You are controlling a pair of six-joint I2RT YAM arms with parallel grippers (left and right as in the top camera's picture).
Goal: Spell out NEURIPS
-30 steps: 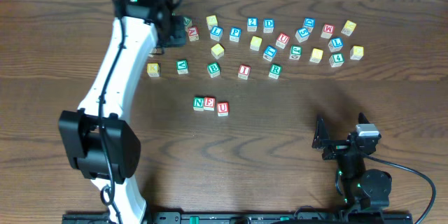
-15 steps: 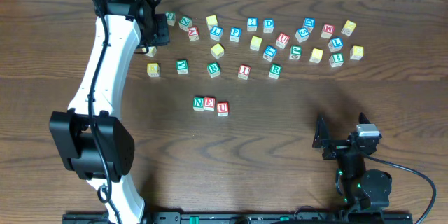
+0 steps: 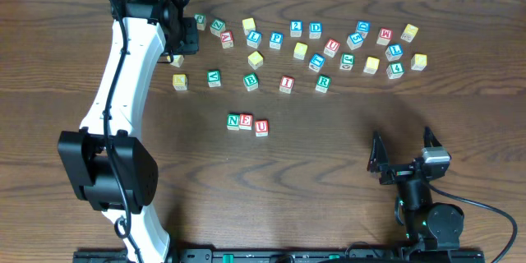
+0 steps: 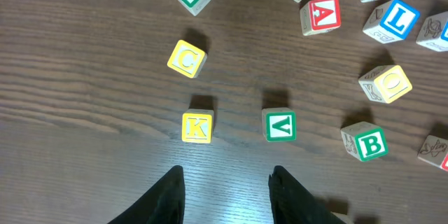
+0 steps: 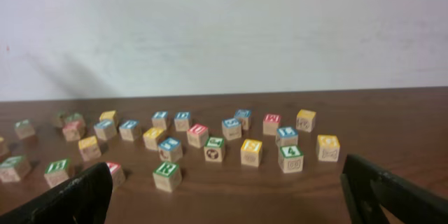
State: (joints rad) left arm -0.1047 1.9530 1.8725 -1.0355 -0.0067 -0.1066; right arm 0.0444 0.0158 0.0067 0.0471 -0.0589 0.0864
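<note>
Green N (image 3: 233, 120), red E (image 3: 246, 121) and red U (image 3: 261, 127) stand in a row at mid-table. Green R (image 3: 322, 83) (image 5: 166, 173), red I (image 3: 286, 83), blue P (image 3: 276, 39) and a yellow-topped S (image 3: 371, 65) (image 5: 251, 148) lie among the loose cubes farther back. My left gripper (image 3: 184, 43) (image 4: 227, 175) hangs open and empty over the back left, above bare wood just short of the yellow K (image 4: 197, 127) and green V (image 4: 280, 124). My right gripper (image 3: 403, 149) (image 5: 231, 185) stands wide open and empty at the front right, facing the cubes.
Several other letter and digit cubes are scattered along the back: yellow C (image 4: 187, 59), green B (image 4: 367, 142), red A (image 4: 322, 14), blue L (image 4: 395, 19), green 4 (image 3: 395, 69). The white left arm (image 3: 123, 90) stretches along the table's left side.
The left arm has swung left from over the cubes near the red A, then held still. The right gripper has tilted up slightly. No cube has moved.
</note>
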